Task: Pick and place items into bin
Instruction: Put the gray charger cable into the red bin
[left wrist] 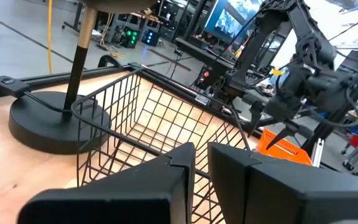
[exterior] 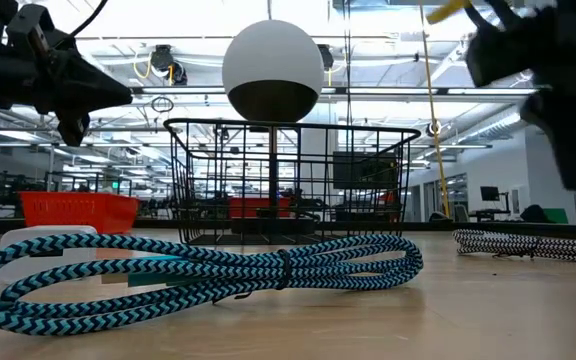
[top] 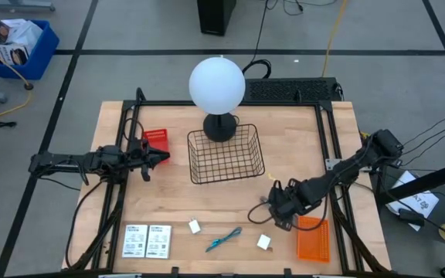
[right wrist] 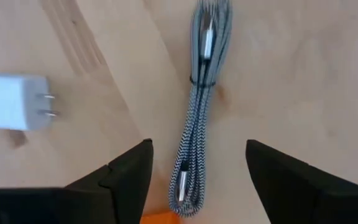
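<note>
- Items for the wire bin (top: pixel 225 154) lie scattered along the lower edge of the wooden bench (top: pixel 176 208) in the high view: two printed cards (top: pixel 147 240) at lower left, a small white block (top: pixel 195 226), a folded teal cable (top: pixel 223 239) and a second white block (top: pixel 264 242) near centre. The bin stands at mid-frame, just below the globe lamp (top: pixel 217 84), within reach of both arms. The right claw (top: pixel 278 207) hangs at right of centre beside an orange tray (top: pixel 313 237); the left claw (top: pixel 151 158) waits at mid-left by a red tray (top: pixel 156 139).
- The low view, level with the bench, fills its foreground with a coiled teal-and-black braided cable (exterior: pixel 208 268); behind it rise the thin black grid of the bin and the lamp's smooth white sphere. A second braided cable (exterior: pixel 528 243) lies at right.
- The left wrist view looks across the bin's open rim, its own dark fingers (left wrist: pixel 166 186) nearly together and clamped on nothing visible.
- The right wrist view looks straight down: fingers (right wrist: pixel 126 177) set wide apart, straddling a folded black-and-white braided cable (right wrist: pixel 197 118) that lies on the pale grain, probably lined up for a grasp. A white plug adapter (right wrist: pixel 11 102) with metal prongs sits at left.
</note>
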You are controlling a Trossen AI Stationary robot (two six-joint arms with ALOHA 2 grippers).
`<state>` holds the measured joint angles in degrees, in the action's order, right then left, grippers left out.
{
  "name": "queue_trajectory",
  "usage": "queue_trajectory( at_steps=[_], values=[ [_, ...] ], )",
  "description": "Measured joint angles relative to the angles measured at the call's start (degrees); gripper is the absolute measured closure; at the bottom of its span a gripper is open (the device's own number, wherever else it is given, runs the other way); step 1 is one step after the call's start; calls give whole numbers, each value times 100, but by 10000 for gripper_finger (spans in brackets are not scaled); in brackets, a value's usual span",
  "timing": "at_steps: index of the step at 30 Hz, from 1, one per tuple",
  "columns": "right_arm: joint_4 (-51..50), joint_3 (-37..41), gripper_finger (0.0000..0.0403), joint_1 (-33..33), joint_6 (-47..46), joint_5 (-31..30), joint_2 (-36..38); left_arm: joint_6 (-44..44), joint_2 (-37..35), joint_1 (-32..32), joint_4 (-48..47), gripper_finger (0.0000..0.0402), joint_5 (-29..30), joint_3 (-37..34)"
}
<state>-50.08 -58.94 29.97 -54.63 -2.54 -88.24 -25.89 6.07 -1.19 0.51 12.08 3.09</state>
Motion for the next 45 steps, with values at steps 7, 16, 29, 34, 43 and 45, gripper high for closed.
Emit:
queue_trajectory(
  at_steps=[7, 16, 29, 34, 43, 45],
  values=[
    [902, 718, 168, 138, -379, 160, -3, -9, 0, -2, 4, 350, 2, 0],
    [1265, 1191, 183, 123, -562, 268, 0, 3, 0, 0, 7, 350, 2, 0],
    [1474, 1318, 297, -30, -152, 146, 13, 8, 0, -2, 4, 350, 2, 0],
    [1482, 1317, 377, -161, -39, 144, 13, 8, 0, -1, 4, 350, 2, 0],
    [2334, 1322, 370, -227, 185, 86, 67, -3, 0, -2, 4, 350, 2, 0],
    [2640, 1320, 376, -227, 307, 92, 74, -67, 0, -2, 4, 350, -1, 0]
  ],
)
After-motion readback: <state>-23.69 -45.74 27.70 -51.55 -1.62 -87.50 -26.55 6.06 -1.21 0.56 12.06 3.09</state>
